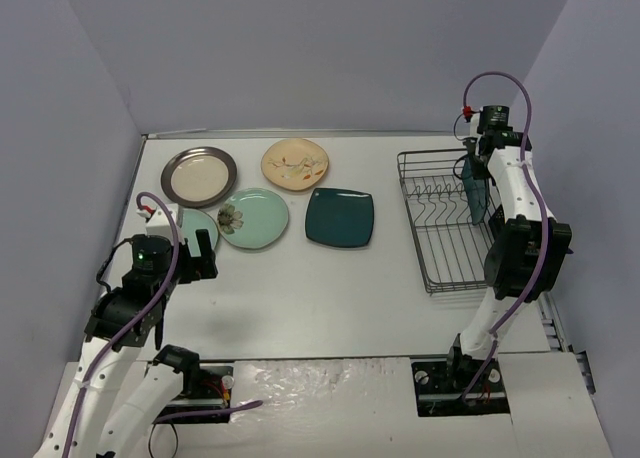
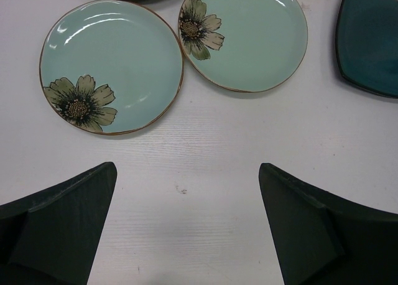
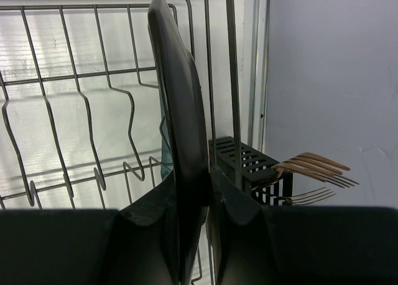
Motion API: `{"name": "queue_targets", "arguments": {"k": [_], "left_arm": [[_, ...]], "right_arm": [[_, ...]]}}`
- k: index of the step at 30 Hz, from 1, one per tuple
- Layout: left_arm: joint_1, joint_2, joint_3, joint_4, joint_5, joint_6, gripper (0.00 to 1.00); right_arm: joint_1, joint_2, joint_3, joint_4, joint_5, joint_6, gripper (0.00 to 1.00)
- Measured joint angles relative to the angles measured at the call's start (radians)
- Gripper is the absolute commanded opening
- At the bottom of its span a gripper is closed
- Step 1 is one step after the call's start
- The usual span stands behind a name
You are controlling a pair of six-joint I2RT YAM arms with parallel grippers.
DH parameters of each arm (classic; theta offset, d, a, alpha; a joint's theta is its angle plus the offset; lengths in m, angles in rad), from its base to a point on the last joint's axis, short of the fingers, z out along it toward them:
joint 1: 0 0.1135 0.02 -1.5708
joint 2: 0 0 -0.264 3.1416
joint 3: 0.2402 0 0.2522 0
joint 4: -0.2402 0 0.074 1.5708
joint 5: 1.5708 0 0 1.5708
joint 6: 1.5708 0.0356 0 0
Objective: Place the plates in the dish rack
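Observation:
My right gripper (image 1: 478, 174) (image 3: 190, 195) is shut on a dark teal plate (image 3: 180, 111), holding it upright on edge over the far right end of the dish rack (image 1: 440, 240) (image 3: 62, 79), close to the end wires. Five plates lie flat on the table: the cream one with a grey-brown rim (image 1: 199, 175), the cream floral one (image 1: 295, 164), a mint flower plate (image 1: 254, 218) (image 2: 249, 36), a second mint flower plate (image 1: 197, 221) (image 2: 112, 64) partly under my left arm, and a dark teal square one (image 1: 339, 217) (image 2: 370, 39). My left gripper (image 1: 203, 250) (image 2: 186, 173) is open and empty, just short of the mint plates.
A black cutlery holder (image 3: 249, 167) on the rack's right side holds copper forks (image 3: 314, 165). Purple-grey walls enclose the table on the back and both sides. The rack sits near the right wall.

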Motion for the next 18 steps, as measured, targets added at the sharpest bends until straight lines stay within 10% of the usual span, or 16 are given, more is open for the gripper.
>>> {"name": "queue_targets", "arguments": {"k": [18], "left_arm": [[0.0, 0.012, 0.0, -0.002, -0.004, 0.0, 0.97]], "right_arm": [[-0.013, -0.028, -0.013, 0.031, 0.075, 0.065, 0.43]]}}
